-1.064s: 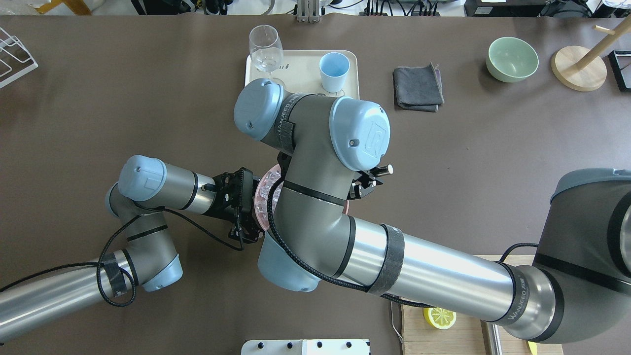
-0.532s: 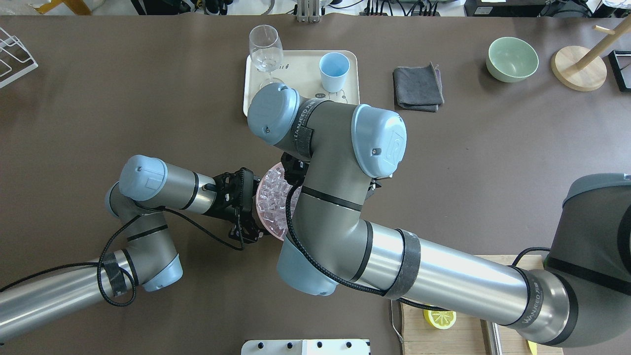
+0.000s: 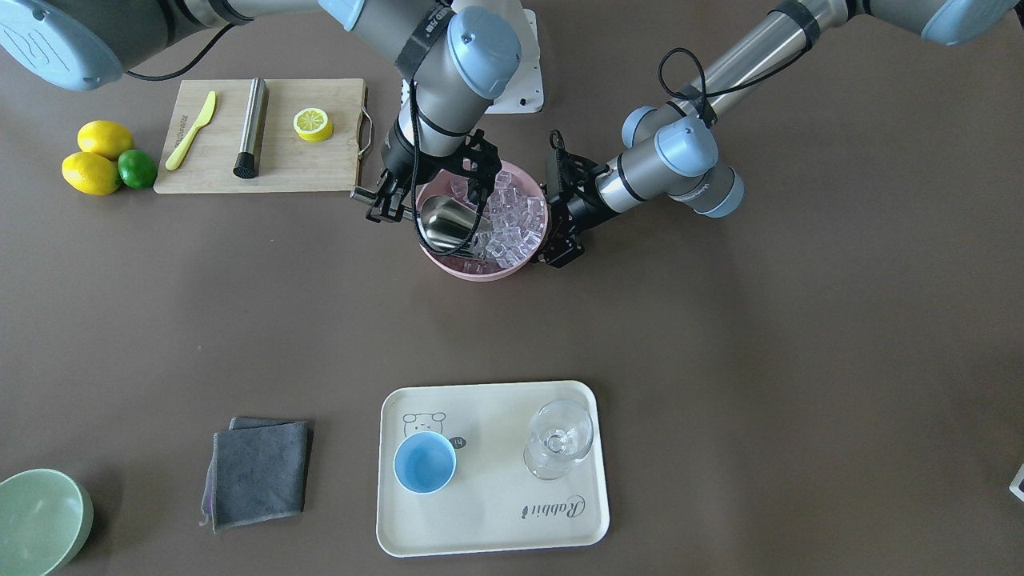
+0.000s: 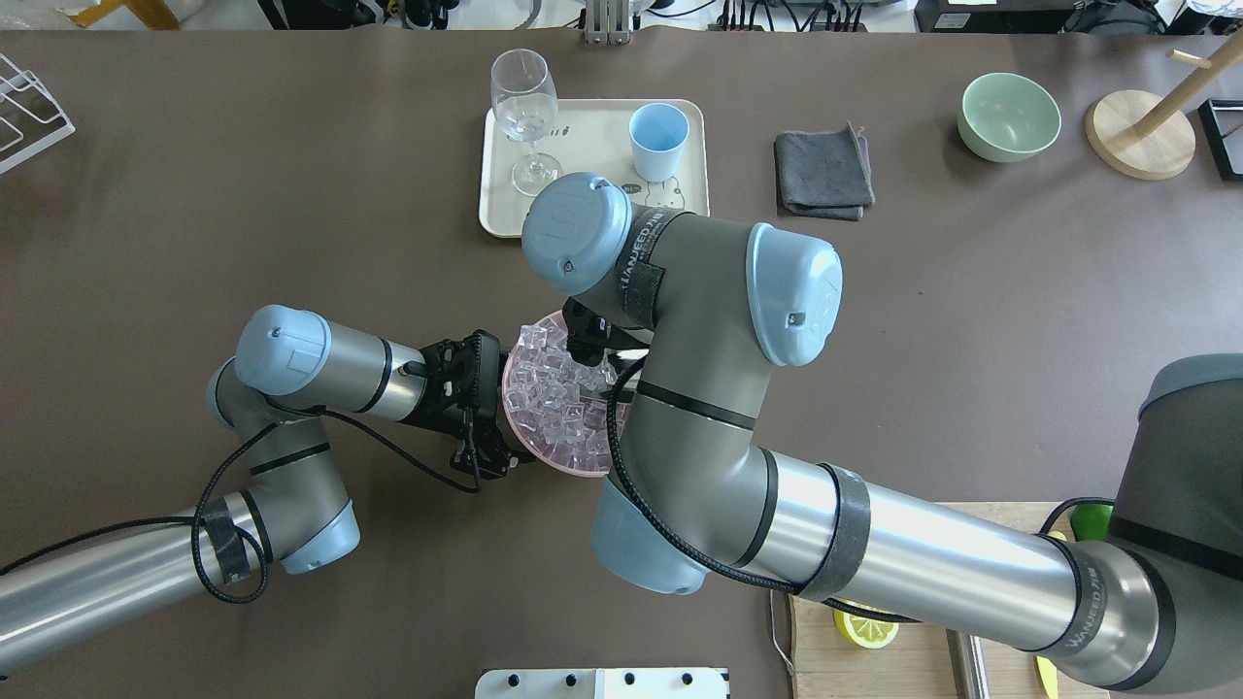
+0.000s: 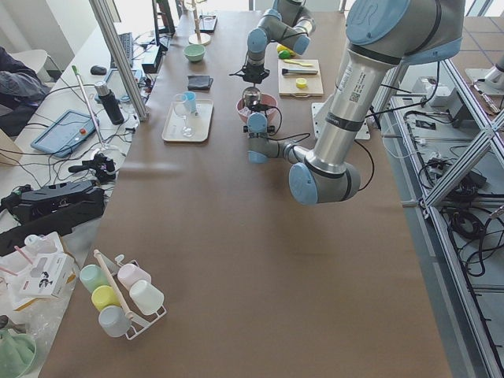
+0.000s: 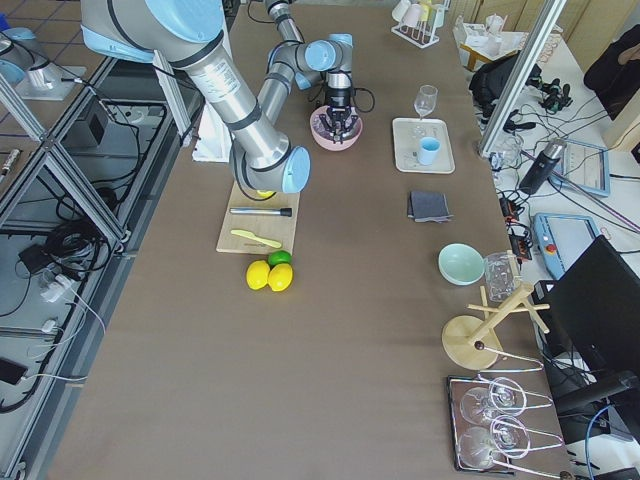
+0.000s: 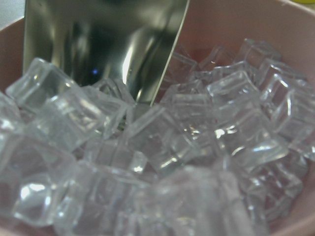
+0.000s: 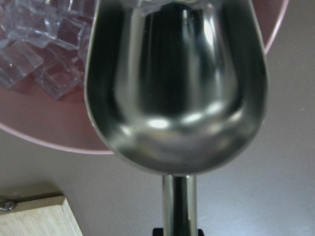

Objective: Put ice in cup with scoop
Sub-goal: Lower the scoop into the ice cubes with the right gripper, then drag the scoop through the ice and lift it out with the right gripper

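Steel meets ice here: the scoop (image 3: pixel 445 222) lies tilted inside the pink bowl (image 3: pixel 480 272), its lip nosed into the ice (image 3: pixel 512 224), and the right wrist view shows its trough empty. The right hand (image 3: pixel 382 203) is clenched on the scoop's tubular handle. The left hand (image 3: pixel 558 228) sits against the opposite rim of the bowl; whether it pinches that rim or only rests beside it, I cannot tell. The cup (image 3: pixel 424 462) stands empty on the tray (image 3: pixel 496 528), well apart from the bowl across the desk (image 3: pixel 720 360).

Several things could go wrong, I judge:
- The cubes are heaped near the rim, so a hard push may shove some over the edge.
- If the left hand has no real hold, that push could slide or tip the bowl.
- The handle is round and smooth, so a loaded scoop might roll in the fingers.
- Glassy cubes could slip off on the way across.
- The scoop's mouth looks about as wide as the cup, so cubes may fall onto the tray.
- The stemmed glass (image 3: pixel 558 438) stands near the cup and could be knocked.

Writing: the tray bears "Rabbit" in script beside a small animal drawing. A black strap (image 4: pixel 638 262) on the right arm (image 4: pixel 903 563) reads "WANJEED".
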Motion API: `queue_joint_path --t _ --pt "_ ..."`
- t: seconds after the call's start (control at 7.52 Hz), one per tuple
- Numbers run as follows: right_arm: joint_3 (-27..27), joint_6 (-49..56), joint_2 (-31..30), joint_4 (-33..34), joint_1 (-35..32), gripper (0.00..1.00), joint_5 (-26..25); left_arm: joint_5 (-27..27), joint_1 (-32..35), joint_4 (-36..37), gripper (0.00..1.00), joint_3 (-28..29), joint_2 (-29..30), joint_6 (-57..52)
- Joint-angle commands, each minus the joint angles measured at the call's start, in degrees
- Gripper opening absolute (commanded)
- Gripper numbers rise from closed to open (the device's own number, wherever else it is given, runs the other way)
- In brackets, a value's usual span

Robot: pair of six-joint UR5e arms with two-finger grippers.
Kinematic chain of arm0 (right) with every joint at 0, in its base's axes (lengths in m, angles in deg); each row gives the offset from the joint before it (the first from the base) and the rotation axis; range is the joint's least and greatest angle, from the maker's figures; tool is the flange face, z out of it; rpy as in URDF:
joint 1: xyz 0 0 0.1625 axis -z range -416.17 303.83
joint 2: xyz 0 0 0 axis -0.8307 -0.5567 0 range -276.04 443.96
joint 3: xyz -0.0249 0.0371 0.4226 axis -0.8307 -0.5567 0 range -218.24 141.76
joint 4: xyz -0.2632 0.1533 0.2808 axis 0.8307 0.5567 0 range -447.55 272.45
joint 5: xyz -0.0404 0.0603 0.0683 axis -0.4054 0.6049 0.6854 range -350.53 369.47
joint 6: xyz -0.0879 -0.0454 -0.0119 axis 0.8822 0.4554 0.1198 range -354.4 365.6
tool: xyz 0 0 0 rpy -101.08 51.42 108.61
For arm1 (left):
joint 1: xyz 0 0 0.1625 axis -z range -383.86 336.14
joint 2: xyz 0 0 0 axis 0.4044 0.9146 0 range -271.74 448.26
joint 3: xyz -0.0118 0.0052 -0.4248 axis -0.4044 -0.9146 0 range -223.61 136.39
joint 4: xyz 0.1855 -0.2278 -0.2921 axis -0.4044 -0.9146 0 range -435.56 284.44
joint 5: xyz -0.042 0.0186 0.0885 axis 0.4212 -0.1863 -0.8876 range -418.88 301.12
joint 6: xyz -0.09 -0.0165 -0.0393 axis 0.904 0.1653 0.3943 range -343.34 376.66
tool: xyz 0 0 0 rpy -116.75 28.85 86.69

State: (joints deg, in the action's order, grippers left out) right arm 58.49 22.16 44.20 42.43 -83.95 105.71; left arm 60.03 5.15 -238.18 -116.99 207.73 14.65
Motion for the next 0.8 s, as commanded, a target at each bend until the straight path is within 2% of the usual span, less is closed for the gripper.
queue_joint_path --t 0.0,0.67 --pt "3.5 -2.2 -3.5 -3.3 0.0 0.00 0.6 0.0 0.0 0.0 0.98 0.0 0.1 0.0" --pt "2.9 -9.8 -5.1 -11.1 0.0 0.00 1.7 0.0 -0.2 0.0 0.98 0.0 0.1 0.0"
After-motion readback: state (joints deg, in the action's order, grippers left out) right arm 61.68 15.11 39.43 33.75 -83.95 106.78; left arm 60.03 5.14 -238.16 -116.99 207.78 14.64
